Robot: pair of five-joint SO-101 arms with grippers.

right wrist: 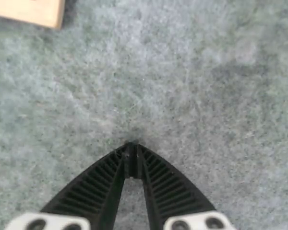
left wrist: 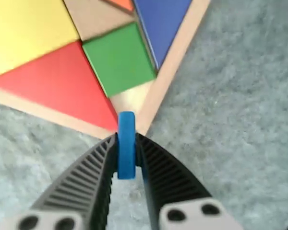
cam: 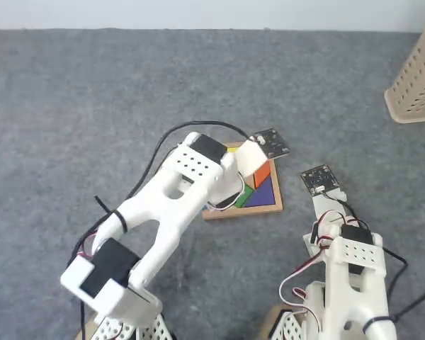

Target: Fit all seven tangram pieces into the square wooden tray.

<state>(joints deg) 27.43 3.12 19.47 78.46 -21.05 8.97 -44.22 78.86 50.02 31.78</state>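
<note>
Left pincer (left wrist: 126, 139) is clamped tight on a small blue piece (left wrist: 126, 125), both ribbed fingers pressed against its flat faces so it stands on edge between them. That piece sits right at a corner of the square wooden tray (left wrist: 178, 57), over the rim; whether it touches the wood, I can't tell. Just inside that corner there's a bare wedge of tray floor (left wrist: 132, 98), bordered by the green square (left wrist: 120, 57) and the red triangle (left wrist: 62, 79). Beyond the red one lies the yellow triangle (left wrist: 26, 28), and the dark blue triangle (left wrist: 163, 17) runs along the rim beside the green square. A sliver of an orange piece (left wrist: 122, 3) shows next to it, with another patch of bare wood close by.

Over to the right pincer (right wrist: 131, 149): fingers closed together, nothing between them, low over the grey mat (right wrist: 206, 72), apart from the tray. From above, a cream perforated basket (cam: 418, 71) stands at the far edge.
</note>
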